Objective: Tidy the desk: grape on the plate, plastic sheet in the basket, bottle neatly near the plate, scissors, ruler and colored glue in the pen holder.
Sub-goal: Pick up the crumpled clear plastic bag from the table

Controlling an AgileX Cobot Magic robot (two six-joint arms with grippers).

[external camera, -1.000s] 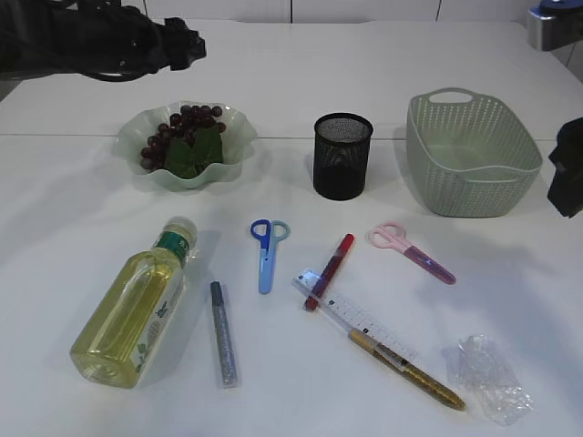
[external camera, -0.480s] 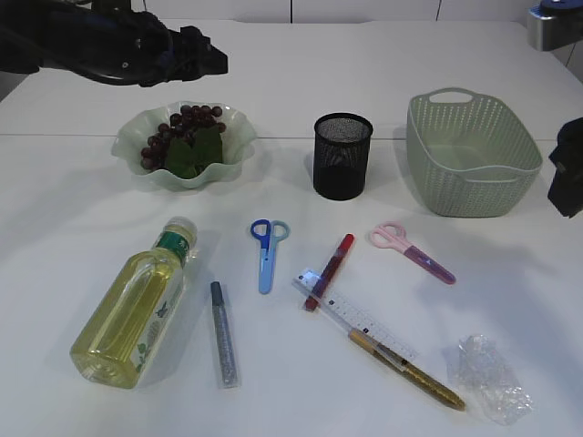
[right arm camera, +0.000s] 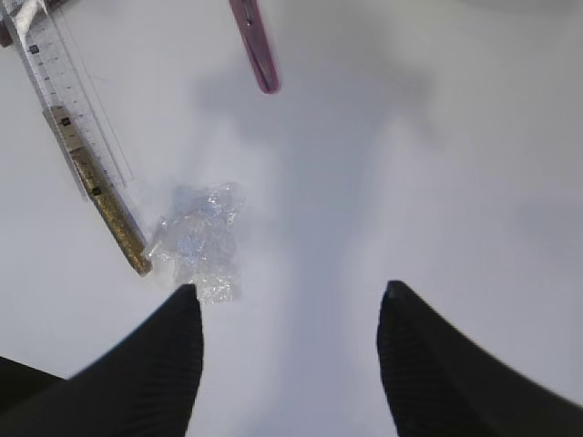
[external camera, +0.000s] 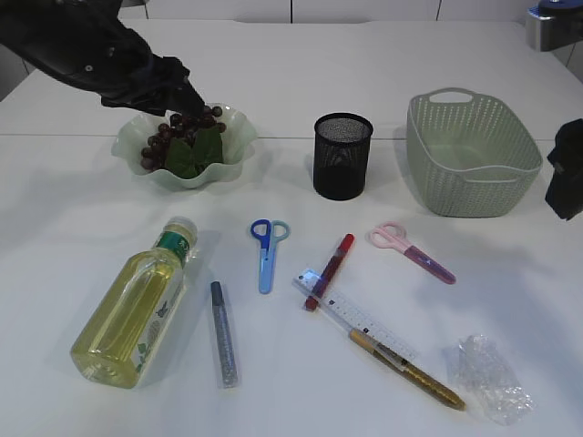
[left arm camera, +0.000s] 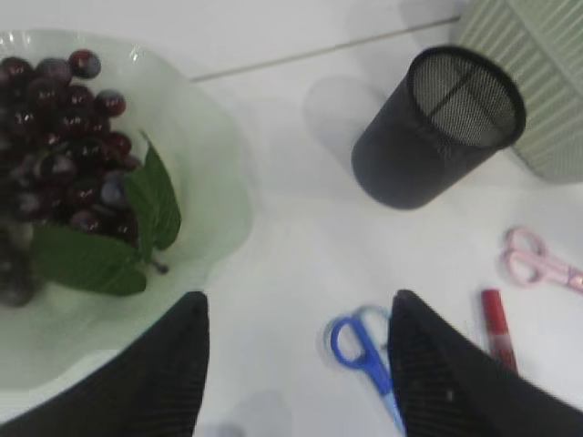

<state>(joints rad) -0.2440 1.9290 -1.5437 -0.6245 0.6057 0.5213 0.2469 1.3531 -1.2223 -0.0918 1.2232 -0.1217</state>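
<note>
Broad bare white tabletop (external camera: pixel 383 64) behind the wavy-rimmed pale green glass plate (external camera: pixel 239 137), black mesh pen holder (external camera: pixel 342 155) and woven green plastic basket (external camera: pixel 472 155); more open room at the right edge. Left gripper (left arm camera: pixel 296 364) above the plate's near rim, jaws wide apart, holding nothing, dark purple grape bunch (left arm camera: pixel 64 137) on the plate. Right gripper (right arm camera: pixel 287 360) likewise wide, empty, poised over crinkled clear plastic sheet (right arm camera: pixel 196 238). Flat on the table: yellow-filled bottle (external camera: pixel 132 309), blue-handled scissors (external camera: pixel 266 250), transparent ruler (external camera: pixel 355 317).
</note>
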